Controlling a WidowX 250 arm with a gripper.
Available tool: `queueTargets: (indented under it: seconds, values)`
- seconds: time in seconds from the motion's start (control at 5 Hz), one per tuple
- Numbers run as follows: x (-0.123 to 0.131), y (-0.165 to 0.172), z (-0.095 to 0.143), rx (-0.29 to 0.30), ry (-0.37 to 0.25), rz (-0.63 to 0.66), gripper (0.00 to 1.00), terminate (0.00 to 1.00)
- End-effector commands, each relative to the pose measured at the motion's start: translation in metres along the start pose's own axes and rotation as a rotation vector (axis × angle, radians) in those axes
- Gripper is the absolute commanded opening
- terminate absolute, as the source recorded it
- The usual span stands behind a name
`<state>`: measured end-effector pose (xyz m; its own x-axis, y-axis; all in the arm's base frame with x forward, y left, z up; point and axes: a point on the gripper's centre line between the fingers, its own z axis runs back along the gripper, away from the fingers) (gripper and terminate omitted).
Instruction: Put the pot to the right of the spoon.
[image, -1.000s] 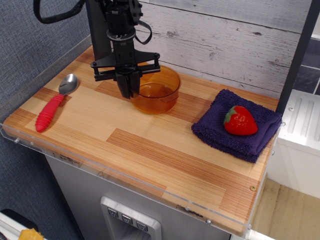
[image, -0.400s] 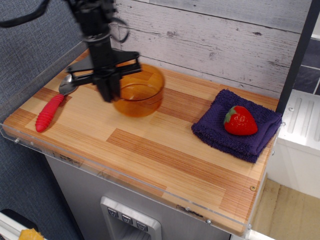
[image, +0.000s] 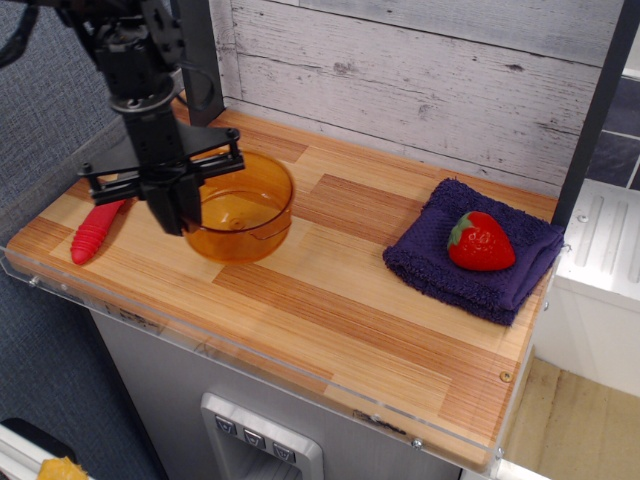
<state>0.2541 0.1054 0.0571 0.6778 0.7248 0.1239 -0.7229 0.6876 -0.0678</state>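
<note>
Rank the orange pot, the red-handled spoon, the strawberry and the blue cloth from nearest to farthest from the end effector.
1. Translucent orange plastic pot: at the end effector, its left rim gripped.
2. Red-handled metal spoon: just left, partly hidden.
3. Folded dark blue cloth: far right.
4. Red strawberry: on that cloth; too close to separate from it.

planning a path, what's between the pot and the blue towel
Only bare wooden tabletop lies between the pot and the towel, as this single camera view shows.

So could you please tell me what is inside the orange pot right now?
The pot looks empty: only its amber floor and the wood beneath show through. The gripper covers its left rim, so that edge of the inside is hidden.
</note>
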Motion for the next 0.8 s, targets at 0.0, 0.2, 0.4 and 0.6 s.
queueTargets:
  seconds: [0.0, 0.2, 0.4, 0.6]
  values:
    - [-0.003, 0.014, 0.001, -0.007, -0.03, 0.023, 0.0, 0.0]
    - [-0.013, 0.019, -0.004, -0.022, -0.002, 0.007, 0.0, 0.0]
    - [-0.017, 0.024, -0.012, -0.015, 0.012, 0.006, 0.0, 0.0]
    - [-0.017, 0.025, -0.012, -0.025, 0.018, 0.003, 0.0, 0.0]
